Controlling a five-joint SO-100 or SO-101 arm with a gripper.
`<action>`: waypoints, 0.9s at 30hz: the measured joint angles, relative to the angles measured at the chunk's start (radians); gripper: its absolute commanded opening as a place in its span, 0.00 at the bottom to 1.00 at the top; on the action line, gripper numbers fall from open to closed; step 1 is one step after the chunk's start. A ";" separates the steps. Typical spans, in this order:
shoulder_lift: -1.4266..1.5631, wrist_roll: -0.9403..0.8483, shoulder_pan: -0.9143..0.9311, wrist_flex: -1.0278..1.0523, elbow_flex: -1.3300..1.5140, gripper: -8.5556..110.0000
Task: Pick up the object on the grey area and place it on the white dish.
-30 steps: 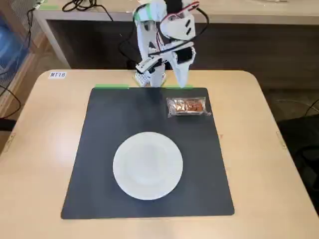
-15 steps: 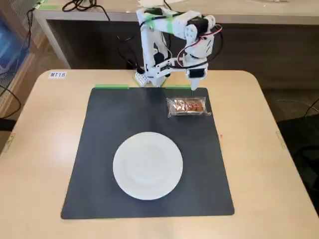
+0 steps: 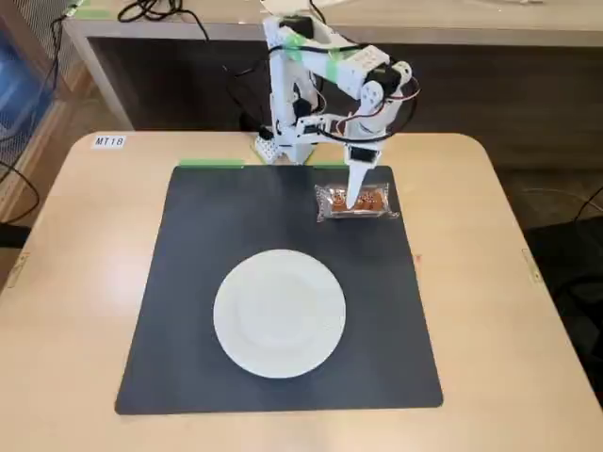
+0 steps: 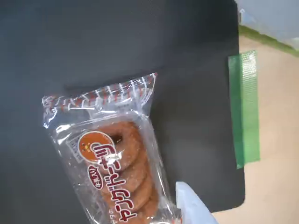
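A clear packet of small brown doughnuts (image 3: 355, 201) lies flat on the dark grey mat (image 3: 236, 217), near its back right corner. My gripper (image 3: 359, 196) points straight down onto the packet, its tip at the packet's middle. In the wrist view the packet (image 4: 112, 154) fills the lower left, and one white fingertip (image 4: 192, 207) stands at its right edge. No second finger shows beside it, so the jaws stand apart. The white dish (image 3: 279, 312) sits empty on the mat, in front and to the left of the packet.
The arm's white base (image 3: 287, 141) stands at the mat's back edge, with green tape strips (image 3: 209, 163) on that edge. The tan table (image 3: 85, 245) surrounds the mat. A wooden bench with cables (image 3: 151, 11) runs behind.
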 measured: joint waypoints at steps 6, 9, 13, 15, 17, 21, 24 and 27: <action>-0.072 0.015 0.002 -0.011 -0.002 0.59; -0.117 0.021 0.002 -0.049 -0.002 0.60; -0.155 0.021 0.002 -0.112 -0.002 0.60; -0.167 0.020 0.002 -0.138 -0.002 0.60; -0.169 0.020 0.002 -0.158 -0.002 0.60; -0.169 0.020 -0.005 -0.198 -0.002 0.60; -0.169 0.020 -0.018 -0.207 -0.002 0.60; -0.169 0.020 -0.028 -0.175 -0.002 0.59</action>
